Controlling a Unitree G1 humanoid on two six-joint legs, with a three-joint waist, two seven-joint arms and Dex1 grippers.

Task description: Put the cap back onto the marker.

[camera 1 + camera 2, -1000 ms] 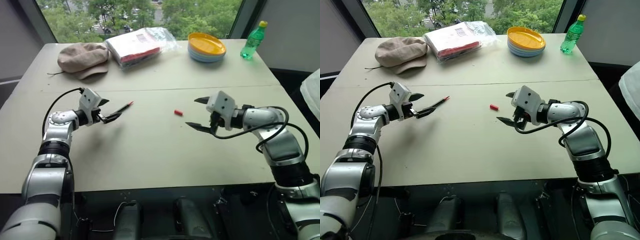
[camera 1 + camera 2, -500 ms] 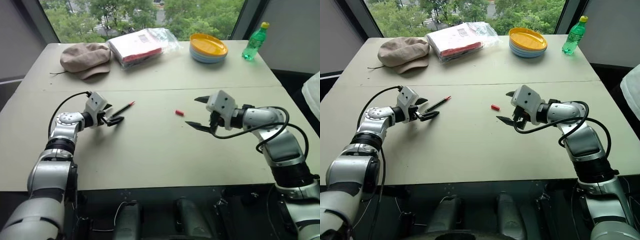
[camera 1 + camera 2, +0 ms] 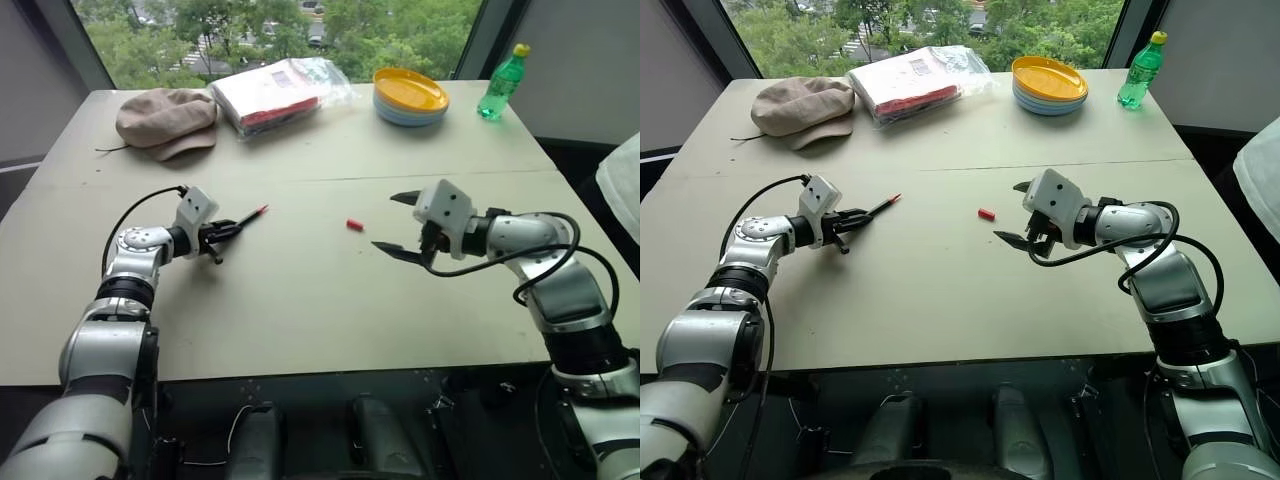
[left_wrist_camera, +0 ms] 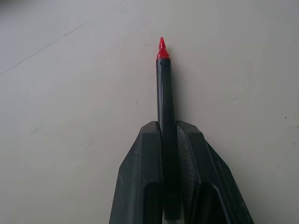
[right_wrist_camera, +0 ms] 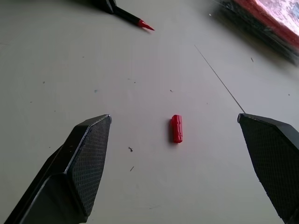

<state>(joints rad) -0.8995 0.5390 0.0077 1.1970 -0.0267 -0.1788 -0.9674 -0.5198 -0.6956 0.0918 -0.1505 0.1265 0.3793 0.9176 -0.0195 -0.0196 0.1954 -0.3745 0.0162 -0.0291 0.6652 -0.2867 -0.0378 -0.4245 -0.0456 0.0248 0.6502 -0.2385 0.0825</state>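
Note:
The marker (image 3: 248, 216), a thin black stick with a bare red tip, lies low over the table on the left, tip pointing away toward the table's middle. My left gripper (image 3: 222, 232) is shut on its rear part; in the left wrist view both fingers (image 4: 142, 158) press against the marker (image 4: 164, 93). The cap (image 3: 353, 225), a tiny red cylinder, lies alone on the table between the arms. My right gripper (image 3: 388, 222) hovers open just right of the cap (image 5: 176, 129), and nothing is between its fingers.
Along the far side stand a beige hat (image 3: 165, 118), a plastic-wrapped package (image 3: 275, 92), a stack of plates (image 3: 411, 95) and a green bottle (image 3: 498, 88). A seam (image 3: 330, 181) crosses the table (image 3: 300, 320) beyond the grippers.
My left gripper's fingers, open around the marker before, have closed on it. The right arm and the cap have stayed put.

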